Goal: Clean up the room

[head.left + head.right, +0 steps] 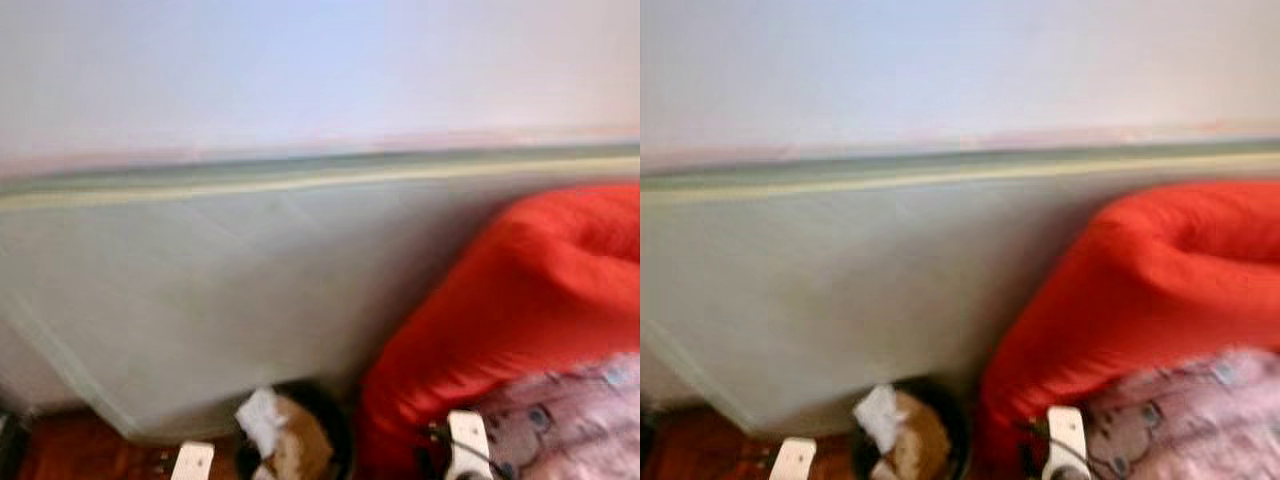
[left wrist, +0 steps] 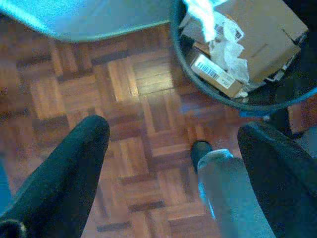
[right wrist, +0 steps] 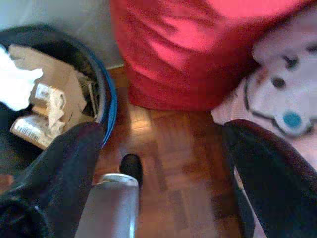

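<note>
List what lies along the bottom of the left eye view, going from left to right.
Parquet floor → left arm → trash bin holding cardboard and paper → red beanbag → right arm → patterned pink fabric.

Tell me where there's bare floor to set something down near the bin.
Bare parquet floor lies left of the trash bin, in front of the grey panel. A narrower strip runs between the bin and the red beanbag. The bin itself is crowded with cardboard.
</note>
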Available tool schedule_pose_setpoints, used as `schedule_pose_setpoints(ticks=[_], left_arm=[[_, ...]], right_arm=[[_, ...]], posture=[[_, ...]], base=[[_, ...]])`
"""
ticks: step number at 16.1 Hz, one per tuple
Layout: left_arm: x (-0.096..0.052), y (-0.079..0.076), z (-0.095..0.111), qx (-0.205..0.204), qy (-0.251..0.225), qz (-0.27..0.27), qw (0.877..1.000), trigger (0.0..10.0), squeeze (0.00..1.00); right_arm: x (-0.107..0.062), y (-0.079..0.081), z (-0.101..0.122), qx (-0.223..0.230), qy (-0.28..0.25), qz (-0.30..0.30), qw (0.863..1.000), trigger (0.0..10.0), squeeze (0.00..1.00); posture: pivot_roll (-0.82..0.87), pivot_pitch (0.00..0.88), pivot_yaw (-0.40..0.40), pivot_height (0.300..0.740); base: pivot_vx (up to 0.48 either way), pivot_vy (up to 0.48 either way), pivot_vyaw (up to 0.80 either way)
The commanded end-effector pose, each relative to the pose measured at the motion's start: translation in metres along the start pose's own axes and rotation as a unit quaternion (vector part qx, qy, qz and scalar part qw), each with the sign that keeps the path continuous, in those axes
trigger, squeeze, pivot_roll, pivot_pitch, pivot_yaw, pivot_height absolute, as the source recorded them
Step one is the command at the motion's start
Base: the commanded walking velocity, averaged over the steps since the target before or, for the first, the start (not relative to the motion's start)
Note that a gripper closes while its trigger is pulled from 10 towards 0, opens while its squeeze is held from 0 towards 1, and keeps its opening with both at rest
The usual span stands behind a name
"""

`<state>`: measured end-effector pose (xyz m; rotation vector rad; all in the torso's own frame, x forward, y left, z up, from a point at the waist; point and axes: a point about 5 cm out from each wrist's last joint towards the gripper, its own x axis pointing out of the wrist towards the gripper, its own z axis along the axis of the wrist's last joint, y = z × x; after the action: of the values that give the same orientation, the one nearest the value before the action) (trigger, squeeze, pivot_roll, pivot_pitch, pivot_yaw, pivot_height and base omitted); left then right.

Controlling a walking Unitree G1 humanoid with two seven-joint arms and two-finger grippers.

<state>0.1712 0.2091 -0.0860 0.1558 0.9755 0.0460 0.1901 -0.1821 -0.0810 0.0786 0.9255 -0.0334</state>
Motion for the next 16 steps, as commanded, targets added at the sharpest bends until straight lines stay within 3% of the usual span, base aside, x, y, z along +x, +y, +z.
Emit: schedule_pose_setpoints(ticks=[1,11,16], left_arm=[[0.0011,-0.0053,0.0060,0.002,-0.009,-0.008,1.000,10.0,0.00],[0.0013,-0.0035,0.0079,-0.003,-0.014,-0.007,1.000,10.0,0.00],[0.0013,-0.0034,0.0081,-0.001,-0.014,-0.009,1.000,10.0,0.00]], right_arm=[[-0.0007,-0.0064,-0.0003,0.000,0.004,-0.008,1.000,10.0,0.00],[-0.0005,-0.0051,-0.0001,0.000,0.004,-0.007,1.000,10.0,0.00],[-0.0005,-0.0045,0.0002,0.001,0.000,-0.005,1.000,10.0,0.00]], posture=[[-0.02,0.000,-0.022,0.740],[-0.02,0.000,-0.021,0.740],[-0.02,0.000,-0.020,0.740]], base=[[0.000,0.000,-0.78],[0.000,0.000,-0.78],[0.000,0.000,0.00]])
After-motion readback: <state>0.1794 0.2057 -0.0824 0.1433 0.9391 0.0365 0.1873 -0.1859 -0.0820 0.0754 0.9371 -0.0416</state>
